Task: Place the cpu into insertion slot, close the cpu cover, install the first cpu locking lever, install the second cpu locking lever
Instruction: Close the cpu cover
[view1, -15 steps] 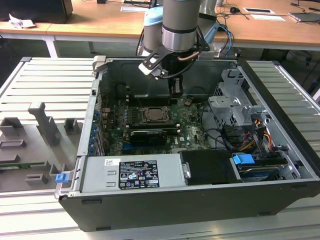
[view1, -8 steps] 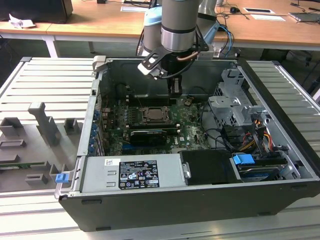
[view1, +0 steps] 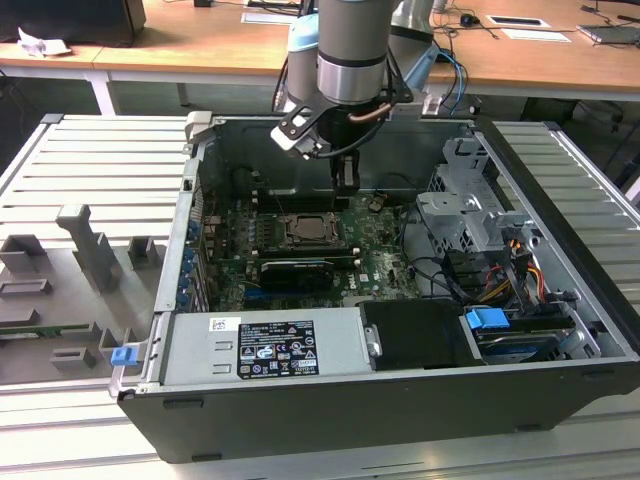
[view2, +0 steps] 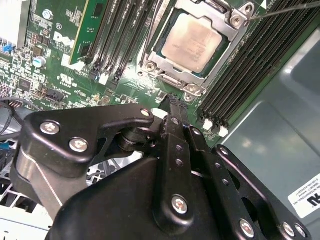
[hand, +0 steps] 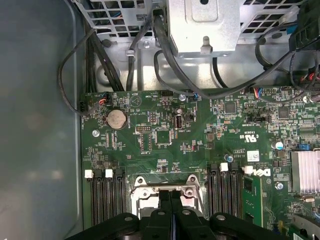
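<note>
The cpu (view2: 195, 42), a pale silvery square, lies flat in the insertion slot (view1: 312, 232) on the motherboard. The silver cpu cover (view2: 165, 70) is folded down around it, and the chip shows through its window. A thin metal lever rod (view2: 285, 11) runs off from one corner of the socket. My gripper (view1: 346, 185) hangs just above the board beside the socket's far edge in the exterior view. Its black fingers (hand: 165, 200) are pressed together with nothing between them, and their tips (view2: 172, 102) stand close to the socket frame.
Black memory slots (view2: 115, 35) flank the socket on both sides. A long black graphics card (view1: 295, 270) lies in front of it, with the power supply (view1: 265, 345) nearer still. A drive cage (view1: 470, 215) and cables (view1: 500, 270) crowd the exterior view's right.
</note>
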